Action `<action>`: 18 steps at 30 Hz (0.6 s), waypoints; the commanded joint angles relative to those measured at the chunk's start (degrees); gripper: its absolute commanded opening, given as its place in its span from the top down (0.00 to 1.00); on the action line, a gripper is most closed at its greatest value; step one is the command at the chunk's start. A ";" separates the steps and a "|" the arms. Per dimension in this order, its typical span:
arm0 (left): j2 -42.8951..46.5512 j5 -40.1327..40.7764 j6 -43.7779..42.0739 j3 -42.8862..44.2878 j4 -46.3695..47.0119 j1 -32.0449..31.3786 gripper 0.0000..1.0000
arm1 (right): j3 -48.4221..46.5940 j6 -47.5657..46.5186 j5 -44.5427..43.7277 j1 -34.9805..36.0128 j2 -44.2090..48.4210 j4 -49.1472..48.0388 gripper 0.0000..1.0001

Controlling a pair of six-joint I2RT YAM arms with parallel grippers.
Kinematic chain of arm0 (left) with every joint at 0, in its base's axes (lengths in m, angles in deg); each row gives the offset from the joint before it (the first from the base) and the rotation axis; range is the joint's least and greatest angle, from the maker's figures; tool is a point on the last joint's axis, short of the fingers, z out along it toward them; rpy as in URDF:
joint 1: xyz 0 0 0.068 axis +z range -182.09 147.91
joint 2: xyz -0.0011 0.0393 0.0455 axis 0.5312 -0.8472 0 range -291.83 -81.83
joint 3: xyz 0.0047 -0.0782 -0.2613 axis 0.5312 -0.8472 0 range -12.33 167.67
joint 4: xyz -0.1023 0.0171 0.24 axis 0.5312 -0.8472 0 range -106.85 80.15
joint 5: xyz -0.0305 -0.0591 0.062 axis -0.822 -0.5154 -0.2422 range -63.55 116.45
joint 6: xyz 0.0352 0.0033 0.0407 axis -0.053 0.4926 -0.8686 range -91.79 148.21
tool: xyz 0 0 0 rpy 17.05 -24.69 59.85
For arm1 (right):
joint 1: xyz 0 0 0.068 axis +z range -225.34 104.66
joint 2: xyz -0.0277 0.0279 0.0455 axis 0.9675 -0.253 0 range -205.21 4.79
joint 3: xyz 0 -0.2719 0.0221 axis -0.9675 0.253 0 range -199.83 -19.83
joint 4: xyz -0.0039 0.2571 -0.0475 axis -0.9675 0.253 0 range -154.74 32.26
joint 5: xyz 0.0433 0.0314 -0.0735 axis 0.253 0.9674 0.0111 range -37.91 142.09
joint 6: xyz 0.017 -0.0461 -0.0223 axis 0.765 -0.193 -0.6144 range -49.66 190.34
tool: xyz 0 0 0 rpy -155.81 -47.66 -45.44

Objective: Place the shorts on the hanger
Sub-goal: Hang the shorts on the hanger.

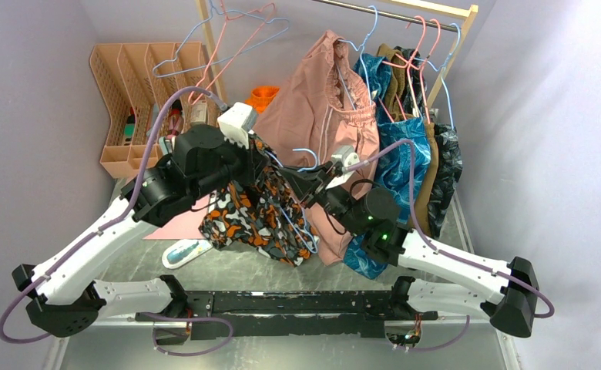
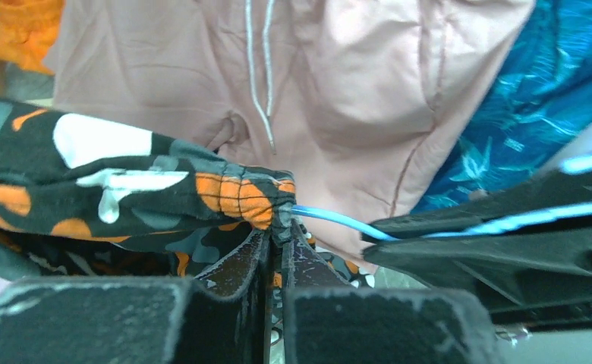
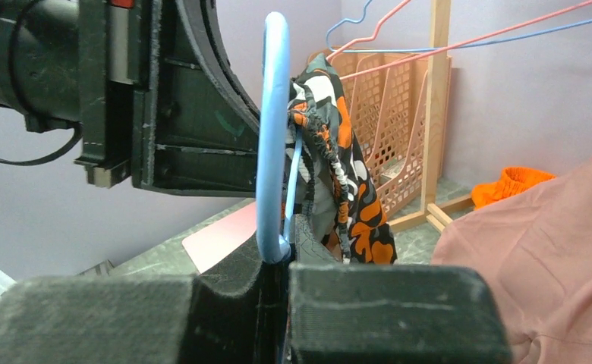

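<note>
Left claw [image 2: 278, 236] clamped tight on the gathered waistband of the camouflage-print shorts [image 1: 255, 212], which hang above the desk [image 1: 320, 276] just in front of the dusty-pink garment [image 1: 320, 100]. Right claw [image 3: 284, 246] closed on the light-blue hanger [image 3: 272, 114], its wire touching the waistband, also before that garment.
</note>
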 commanded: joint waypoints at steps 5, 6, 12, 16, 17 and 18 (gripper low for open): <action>0.91 -16.22 -4.00 5.37 4.32 -0.89 0.93 | -2.46 0.92 0.34 -0.20 -1.28 -2.16 1.00; 0.67 -17.59 -3.96 5.85 4.20 -0.98 0.93 | -2.70 0.84 0.57 -0.20 -1.45 -2.77 1.00; -0.86 -23.27 -3.63 11.09 2.56 -1.83 0.93 | -4.89 0.81 1.58 -0.18 -4.49 -8.66 1.00; -2.02 -25.46 -3.57 13.55 0.46 -2.30 0.93 | -5.46 1.47 1.99 -0.14 -6.28 -13.47 1.00; -2.37 -25.72 -3.53 13.92 -0.20 -2.45 0.93 | -5.94 1.37 1.98 -0.19 -6.72 -13.89 1.00; -2.64 -25.45 -3.46 14.37 -1.00 -2.66 0.93 | -6.62 1.18 1.92 -0.18 -7.08 -13.36 1.00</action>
